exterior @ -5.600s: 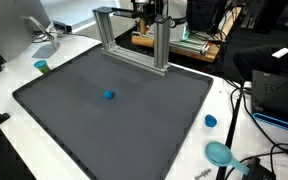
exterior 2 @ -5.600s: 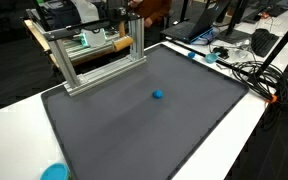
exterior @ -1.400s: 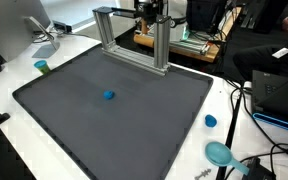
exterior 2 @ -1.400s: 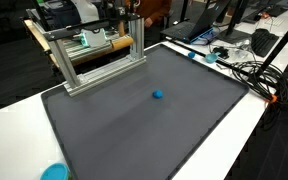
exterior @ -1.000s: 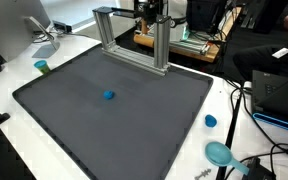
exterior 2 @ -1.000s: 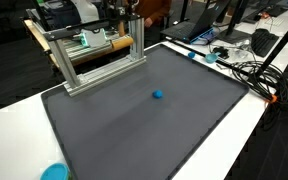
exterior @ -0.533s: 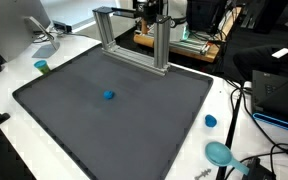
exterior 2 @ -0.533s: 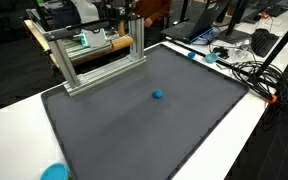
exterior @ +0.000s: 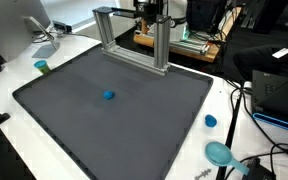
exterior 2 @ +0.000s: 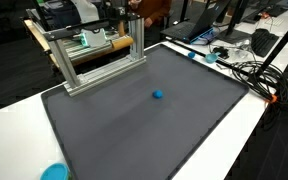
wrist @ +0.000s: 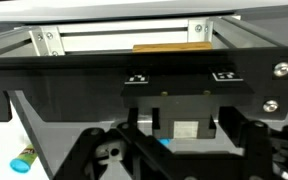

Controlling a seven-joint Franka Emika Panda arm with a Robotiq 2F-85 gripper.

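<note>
A small blue object (exterior: pixel 108 96) lies alone near the middle of a dark grey mat (exterior: pixel 74 120); it also shows in the other exterior view (exterior 2: pixel 158 96). In the wrist view my gripper (wrist: pixel 174 166) fills the lower half. Its black linkages are spread wide and a black block with a pale label sits between them. A sliver of the blue object (wrist: pixel 165 143) peeks out behind the gripper body. In both exterior views the dark gripper (exterior: pixel 150 10) hangs high at the back, over the aluminium frame (exterior: pixel 134 35), far from the blue object.
The aluminium frame (exterior 2: pixel 94 55) stands on the mat's back edge, with a wooden board (wrist: pixel 174 46) behind it. A blue-capped green item (exterior: pixel 41 67) and blue lids (exterior: pixel 211 121) lie on the white table (exterior: pixel 14 70). Cables (exterior 2: pixel 249 70) and laptops crowd one side.
</note>
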